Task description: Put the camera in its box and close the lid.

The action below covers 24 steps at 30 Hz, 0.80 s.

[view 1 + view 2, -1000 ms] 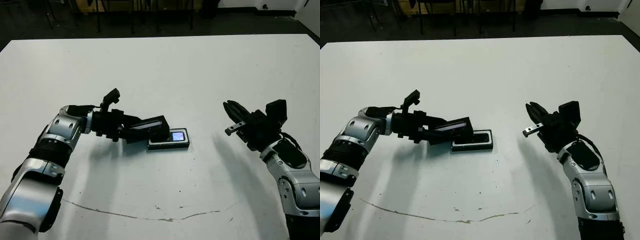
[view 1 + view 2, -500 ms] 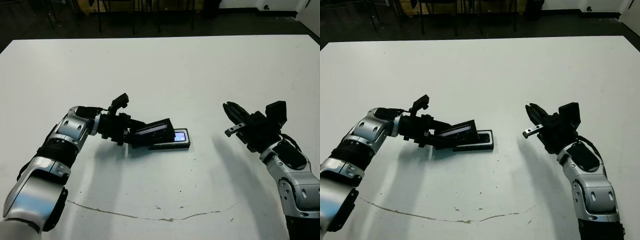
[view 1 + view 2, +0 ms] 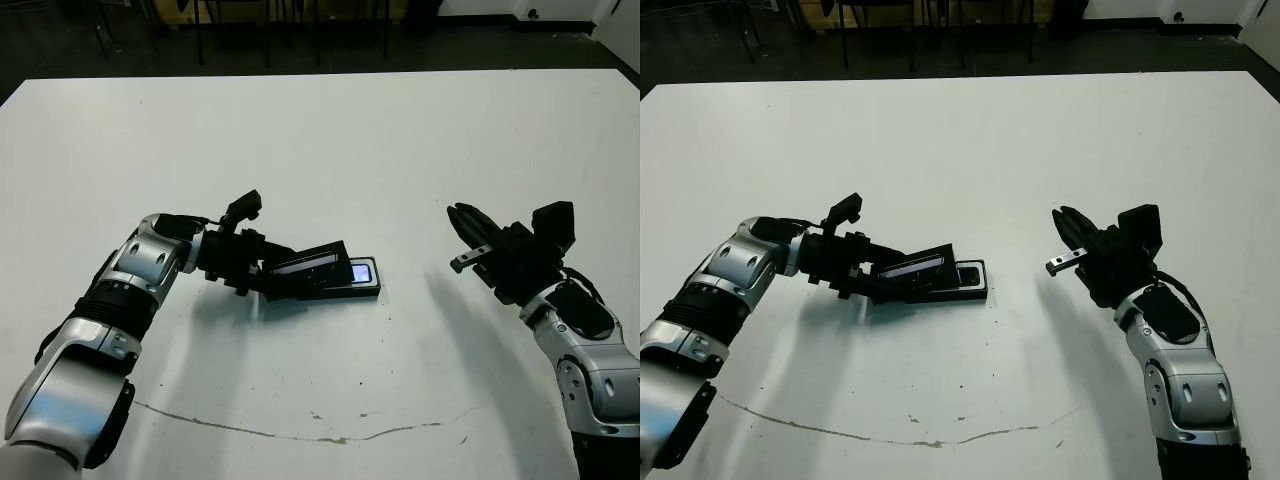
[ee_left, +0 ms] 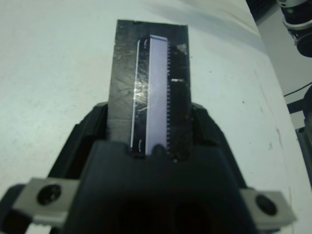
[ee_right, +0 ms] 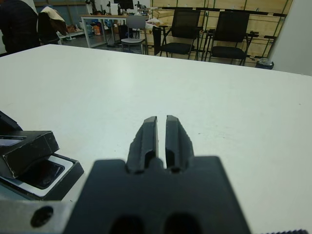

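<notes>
Gripping the lid in the left gripper, long axis running left to right, right end tilting up over the box. Lying in the box, the camera, screen toward the right. Hovering well to the right, the right gripper, fingers nearly together, holding nothing.

White desk with a thin, dark, wavy crack line along the near edge. Beyond the far edge, black office chairs, a small stool and a cluttered bench. At one side, a person in dark clothing.
</notes>
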### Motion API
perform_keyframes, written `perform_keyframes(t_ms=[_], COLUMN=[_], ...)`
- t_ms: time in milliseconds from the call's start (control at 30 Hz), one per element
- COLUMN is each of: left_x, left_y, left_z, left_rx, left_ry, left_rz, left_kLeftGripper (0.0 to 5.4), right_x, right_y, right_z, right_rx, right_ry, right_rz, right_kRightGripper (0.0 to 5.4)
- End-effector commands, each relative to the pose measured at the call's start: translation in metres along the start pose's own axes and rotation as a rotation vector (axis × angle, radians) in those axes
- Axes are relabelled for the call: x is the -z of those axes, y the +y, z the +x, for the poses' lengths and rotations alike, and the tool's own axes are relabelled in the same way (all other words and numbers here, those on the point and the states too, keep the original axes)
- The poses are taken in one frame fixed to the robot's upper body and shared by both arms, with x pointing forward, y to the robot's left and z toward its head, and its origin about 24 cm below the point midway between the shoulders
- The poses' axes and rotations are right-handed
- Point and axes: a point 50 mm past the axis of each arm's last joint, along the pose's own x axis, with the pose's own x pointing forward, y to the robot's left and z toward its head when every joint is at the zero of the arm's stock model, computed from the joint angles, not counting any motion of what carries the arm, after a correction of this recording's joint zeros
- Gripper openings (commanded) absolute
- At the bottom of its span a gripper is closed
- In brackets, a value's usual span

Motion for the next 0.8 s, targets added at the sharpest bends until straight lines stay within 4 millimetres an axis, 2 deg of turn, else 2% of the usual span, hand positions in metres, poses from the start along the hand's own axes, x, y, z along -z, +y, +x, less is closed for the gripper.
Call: perform_keyframes(t_ms=[33, 467, 800], left_x=[0.017, 0.027, 0.022], left_y=[-0.008, -0.011, -0.012], left_z=[0.015, 0.040, 0.043], left_rx=[0.056, 0.014, 0.036], left_ry=[0.037, 0.069, 0.100], left_rz=[-0.062, -0.009, 0.020], left_kLeftGripper=[2.75, 2.75, 2.75], right_x=[0.005, 0.004, 0.005], right_y=[-0.001, -0.002, -0.002], right_z=[-0.002, -0.001, 0.000], right_rx=[0.010, 0.008, 0.007], right_ry=[0.026, 0.019, 0.024], right_rz=[0.000, 0.009, 0.029], right_kRightGripper=[0.00, 0.00, 0.00])
